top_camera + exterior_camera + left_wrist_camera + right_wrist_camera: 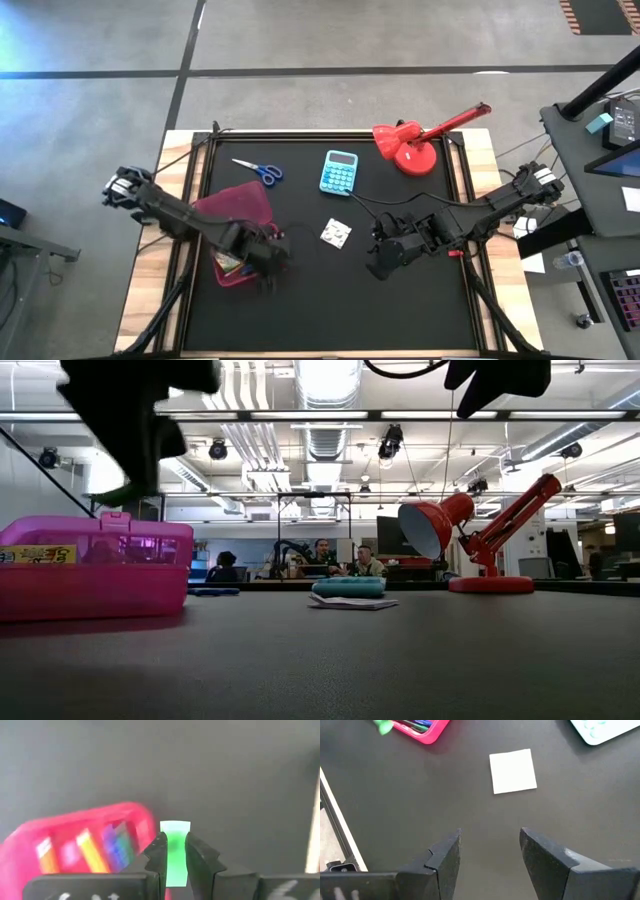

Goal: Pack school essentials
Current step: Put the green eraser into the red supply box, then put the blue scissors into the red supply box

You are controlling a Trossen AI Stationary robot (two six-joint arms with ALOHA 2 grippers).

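Beside the pink case [80,845], left jaws pinch a half-hidden green marker [175,837]; right jaws spread.

A light-blue plastic calculator [339,172] with rows of pale keys lies flat on the black table mat [330,300], near its far edge. Using the calculator as the landmark: a red metal desk lamp [415,140] with a round base stands just to its right, its jointed arm slanting away from the calculator. People sit at desks [340,563] far behind the calculator in the low view.
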